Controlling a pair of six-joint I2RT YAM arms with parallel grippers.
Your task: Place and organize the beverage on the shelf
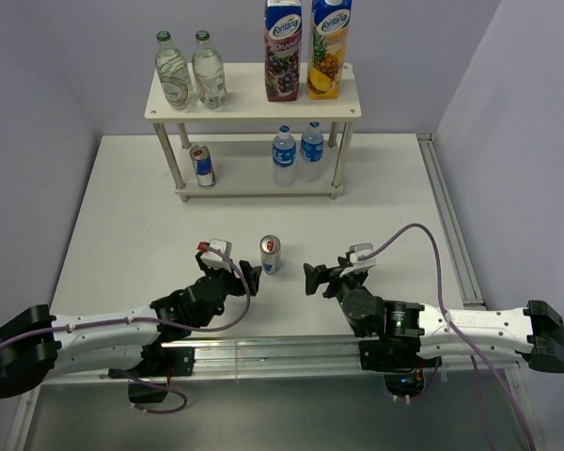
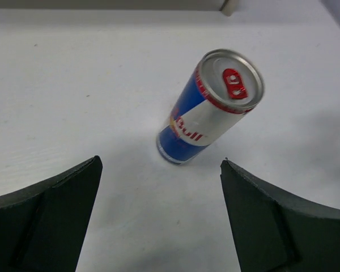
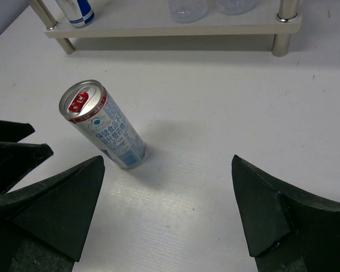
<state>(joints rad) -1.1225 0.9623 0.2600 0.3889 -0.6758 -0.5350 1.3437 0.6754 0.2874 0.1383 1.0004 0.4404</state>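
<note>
Can is standing upright on the bench, well in front of the shelf | you are holding the left claw spread and empty just beside it | right claw is hanging spread, empty, on its other side

Standing upright between left gripper and right gripper, touching neither: silver-blue-red can; well beyond both: pale two-tier shelf; lower tier holding second can, two blue-capped water bottles; upper tier, two green-capped glass bottles.
</note>
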